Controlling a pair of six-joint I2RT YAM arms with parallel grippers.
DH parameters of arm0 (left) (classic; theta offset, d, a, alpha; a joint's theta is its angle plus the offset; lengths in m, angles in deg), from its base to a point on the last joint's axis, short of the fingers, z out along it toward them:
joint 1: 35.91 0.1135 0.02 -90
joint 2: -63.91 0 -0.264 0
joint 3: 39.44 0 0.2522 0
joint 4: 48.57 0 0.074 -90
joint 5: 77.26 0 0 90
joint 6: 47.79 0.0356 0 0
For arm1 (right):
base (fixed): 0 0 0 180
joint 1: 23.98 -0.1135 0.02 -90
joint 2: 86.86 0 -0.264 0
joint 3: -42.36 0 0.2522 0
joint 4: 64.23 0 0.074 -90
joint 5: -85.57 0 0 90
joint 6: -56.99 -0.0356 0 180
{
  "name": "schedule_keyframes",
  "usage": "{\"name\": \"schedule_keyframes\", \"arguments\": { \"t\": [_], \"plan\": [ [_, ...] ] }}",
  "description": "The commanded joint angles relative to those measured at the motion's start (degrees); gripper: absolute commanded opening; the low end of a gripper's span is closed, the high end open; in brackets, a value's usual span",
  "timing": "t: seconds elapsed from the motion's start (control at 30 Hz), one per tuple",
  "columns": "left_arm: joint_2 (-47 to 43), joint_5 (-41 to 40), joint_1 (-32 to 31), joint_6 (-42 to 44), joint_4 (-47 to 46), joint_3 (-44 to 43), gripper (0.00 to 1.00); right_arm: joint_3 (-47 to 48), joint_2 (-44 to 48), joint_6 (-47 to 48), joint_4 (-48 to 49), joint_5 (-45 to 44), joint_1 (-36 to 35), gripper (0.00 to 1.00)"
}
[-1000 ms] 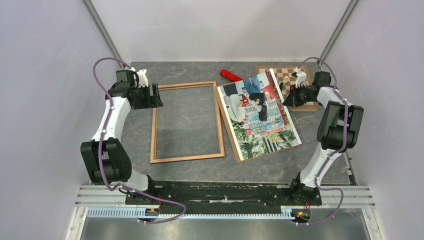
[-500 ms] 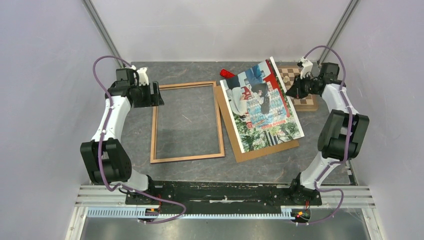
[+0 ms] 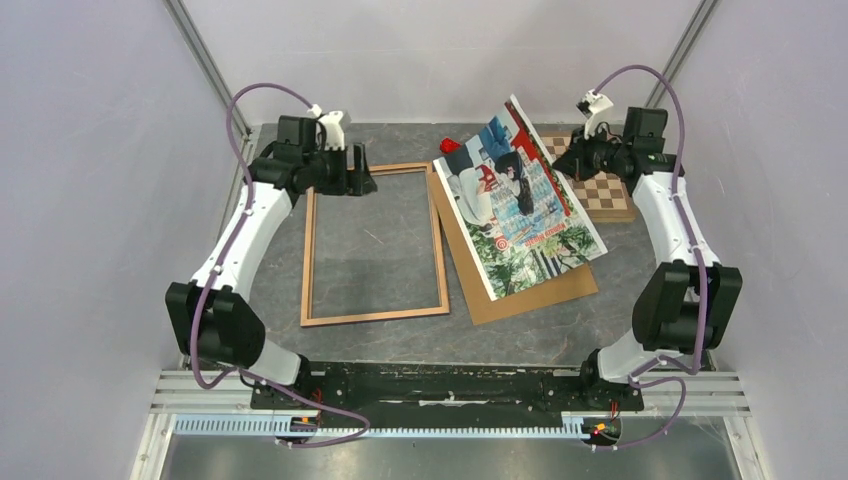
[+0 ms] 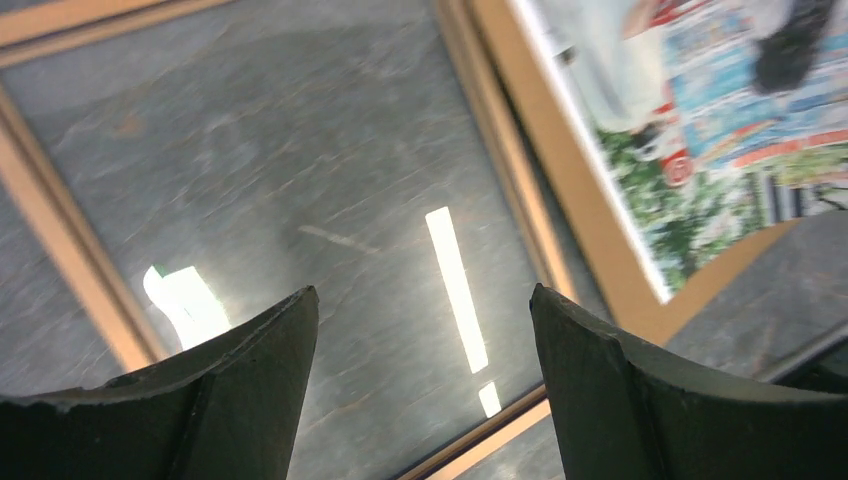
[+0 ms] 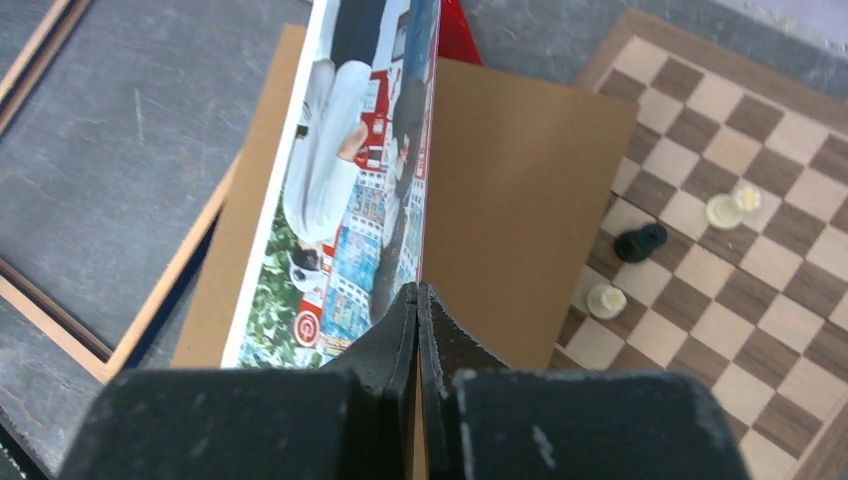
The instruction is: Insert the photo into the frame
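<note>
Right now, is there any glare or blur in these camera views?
Left wrist view: bright light streaks glare inside the frame, and the photo looks soft. Right wrist view: the photo and the chessboard are sharp, without glare. Top view: evenly lit and clear.

Grey stone-look tabletop (image 3: 520, 335) here. At 9 o'clock the frame (image 3: 375, 315) lies flat, wood face up. Brown fibreboard panel (image 3: 540, 291) lies at 3 o'clock just beside it, chessboard (image 3: 605, 192) at 1 o'clock, a red object (image 3: 452, 146) at 12.
</note>
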State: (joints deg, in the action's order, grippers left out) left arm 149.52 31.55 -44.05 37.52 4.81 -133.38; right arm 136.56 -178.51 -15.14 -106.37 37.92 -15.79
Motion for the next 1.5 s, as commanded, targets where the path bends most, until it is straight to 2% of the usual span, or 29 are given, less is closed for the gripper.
{"name": "schedule_keyframes", "arguments": {
  "t": [0.0,0.1,0.3,0.57,0.7,0.93,1.07,1.47],
  "plan": [
    [1.8,2.5,-5.0,-10.4,-3.0,-7.8,0.84,1.1,4.3,-5.2,3.6,-4.2,-4.5,0.00],
    [5.0,4.7,-7.3,-15.5,-3.0,-12.9,0.84,2.7,4.9,-6.6,3.3,-5.9,-7.8,0.00],
    [10.0,9.9,-9.7,-20.4,-2.9,-23.0,0.84,7.4,4.0,-8.4,1.2,-6.3,-12.5,0.00],
    [14.2,13.8,-12.0,-29.2,-4.6,-29.0,0.84,8.8,3.0,-9.4,1.1,-8.9,-18.3,0.00],
    [16.6,16.0,-13.3,-37.6,-8.1,-30.7,0.84,9.5,3.4,-9.4,1.3,-11.9,-21.2,0.00],
    [20.9,14.3,-17.8,-55.0,-13.4,-30.2,0.84,8.2,5.4,-9.2,2.5,-16.3,-24.7,0.00],
    [23.8,11.8,-20.1,-57.3,-12.4,-31.7,0.84,7.1,6.2,-9.2,2.8,-17.4,-25.4,0.00],
    [27.6,11.2,-20.4,-63.4,-15.2,-32.3,0.77,3.0,8.0,-8.7,4.0,-22.1,-29.0,0.00]
  ]
}}
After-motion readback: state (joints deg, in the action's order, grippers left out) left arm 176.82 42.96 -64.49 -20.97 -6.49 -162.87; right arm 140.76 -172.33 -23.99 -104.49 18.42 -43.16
